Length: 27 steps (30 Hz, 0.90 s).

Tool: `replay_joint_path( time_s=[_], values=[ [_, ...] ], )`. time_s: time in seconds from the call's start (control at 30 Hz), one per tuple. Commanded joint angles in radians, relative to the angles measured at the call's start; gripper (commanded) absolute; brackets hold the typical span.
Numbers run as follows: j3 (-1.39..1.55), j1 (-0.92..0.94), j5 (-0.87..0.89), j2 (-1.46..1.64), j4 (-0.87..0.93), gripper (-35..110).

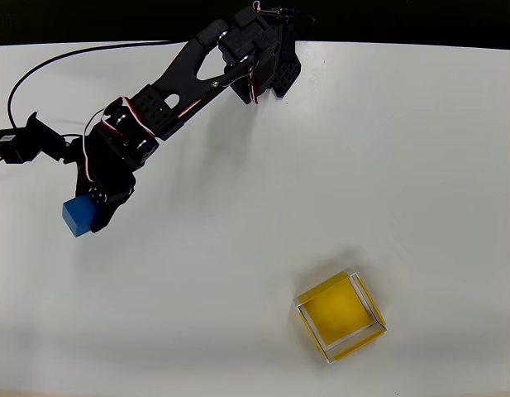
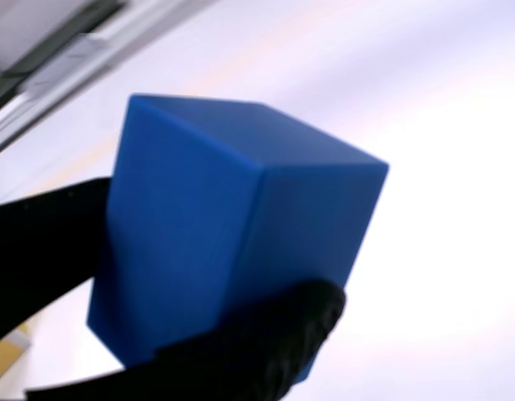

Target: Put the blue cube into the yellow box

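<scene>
Claw (image 1: pixel 91 207) gripping blue cube (image 1: pixel 77 215) near table's (image 1: pixel 362 149) left edge, yellow box (image 1: pixel 340 316) well apart, bare table between

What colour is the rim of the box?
White, thin edges atop the yellow box; clearest in the overhead view.

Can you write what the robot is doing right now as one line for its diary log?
claw: shut on blue cube | yellow box: empty, far off lower right in overhead view | step: carry under way
</scene>
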Motion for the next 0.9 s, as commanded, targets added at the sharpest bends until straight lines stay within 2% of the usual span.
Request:
replay_joint_path(
  time_s=[0.0,0.47,0.67,0.87],
  values=[
    [0.037,-0.127,-0.048,0.232,-0.163,15],
    [0.089,-0.589,-0.163,0.255,-0.472,15],
    [0.063,-0.693,-0.170,0.201,-0.561,14],
    [-0.040,-0.755,-0.146,0.120,-0.563,15]
  ],
)
